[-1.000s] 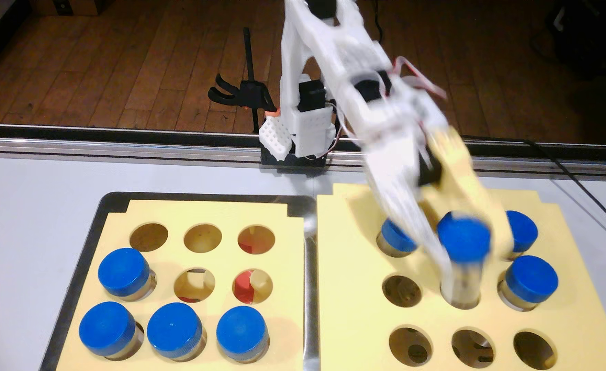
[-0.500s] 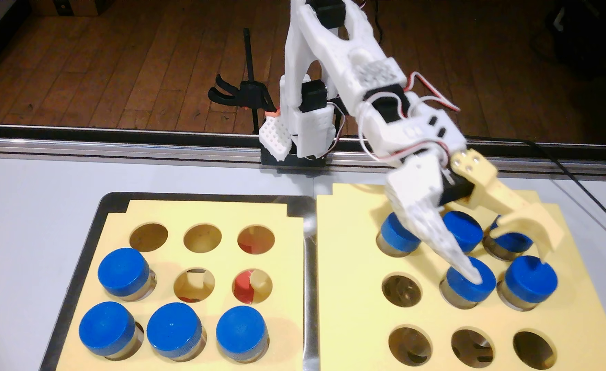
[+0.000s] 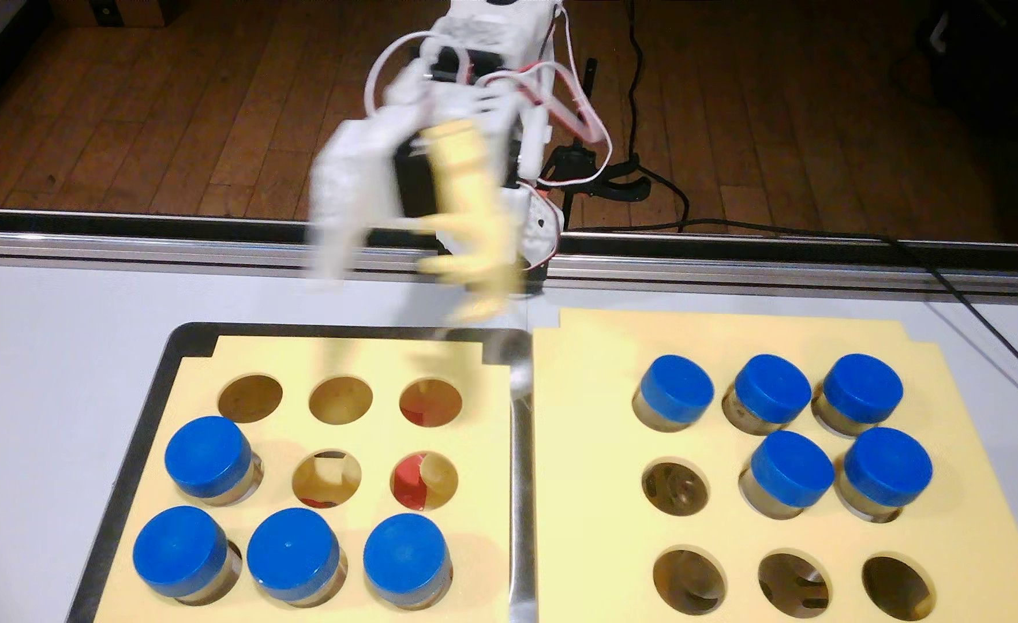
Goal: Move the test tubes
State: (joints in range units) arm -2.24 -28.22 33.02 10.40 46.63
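1. Grey-white table (image 3: 45,371) fills the lower part of the fixed view, edged at the back by an aluminium rail (image 3: 135,248). Beyond the rail lies a dark wooden plank floor (image 3: 195,108) with black cables (image 3: 662,197) trailing across it.

2. Two pale yellow racks, each with nine round holes, lie side by side. The left rack (image 3: 345,359) sits in a dark metal tray (image 3: 135,449); the right rack (image 3: 590,479) lies just beside it on the table.

3. The white arm (image 3: 482,36) has swung away from the right rack, where half a second ago its fingers were spread over the middle hole. It is now raised above the far edge of the left rack and blurred with motion.

4. The gripper (image 3: 401,290) has one white finger and one yellow finger, spread wide apart with nothing between them.

5. The test tubes (image 3: 791,470) have gone from four to five seated in the right rack. Three fill its back row, and two stand in the centre and right holes of the middle row. The centre tube, still in the gripper's hold a second ago, now stands alone with its blue cap level.

6. Four tubes (image 3: 207,455) remain in the left rack: one at the left of the middle row and three across the front row.

7. Judging from this, one delivery is finished and the arm is heading back for the next tube. Four holes on the right are empty, matching the four left to move.
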